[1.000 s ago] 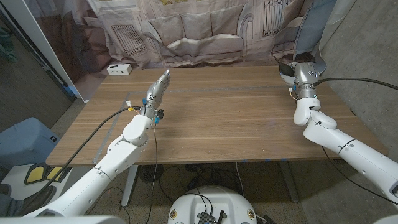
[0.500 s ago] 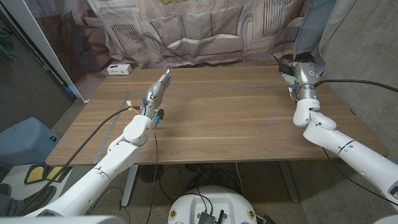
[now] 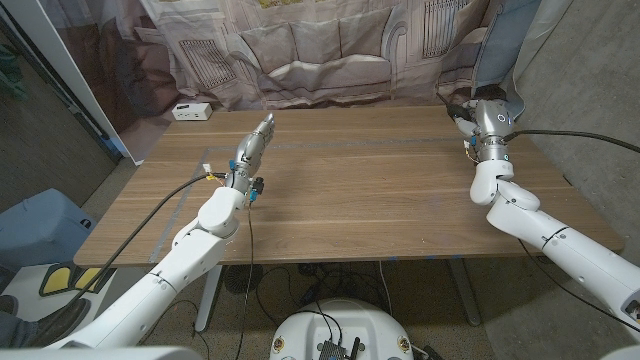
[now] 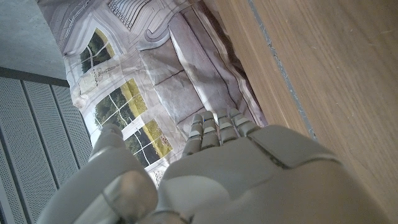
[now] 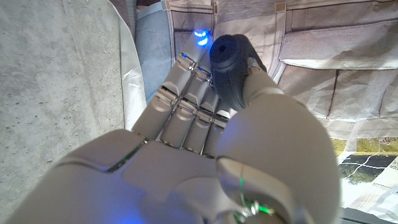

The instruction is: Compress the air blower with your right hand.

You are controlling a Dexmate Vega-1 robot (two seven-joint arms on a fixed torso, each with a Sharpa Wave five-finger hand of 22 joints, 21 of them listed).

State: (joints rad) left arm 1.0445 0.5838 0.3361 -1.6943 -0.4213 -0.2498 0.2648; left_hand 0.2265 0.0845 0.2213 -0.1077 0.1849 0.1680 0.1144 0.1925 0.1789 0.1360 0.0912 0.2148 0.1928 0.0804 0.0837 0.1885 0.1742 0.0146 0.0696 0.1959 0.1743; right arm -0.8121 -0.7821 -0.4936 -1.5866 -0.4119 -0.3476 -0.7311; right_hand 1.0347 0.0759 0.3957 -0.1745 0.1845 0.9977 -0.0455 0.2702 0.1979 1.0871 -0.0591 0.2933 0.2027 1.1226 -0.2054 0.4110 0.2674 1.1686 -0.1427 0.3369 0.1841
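Right hand (image 5: 205,143) grips the black air blower (image 5: 231,65).

A wooden table (image 3: 370,190) is backed by a hung cloth printed with a sofa (image 3: 320,50). A small white box (image 3: 191,111) is set at the far left corner, and a grey concrete wall is seen at the right.

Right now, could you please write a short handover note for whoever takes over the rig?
Right hand: raised at the table's far right corner, fingers wrapped round the black air blower, so the grasp is done.
Left hand: holds nothing, fingers straight and together, over the wooden table on its left side.
Whether the bulb is already squeezed cannot be told.
Left: compress the blower with the right hand.
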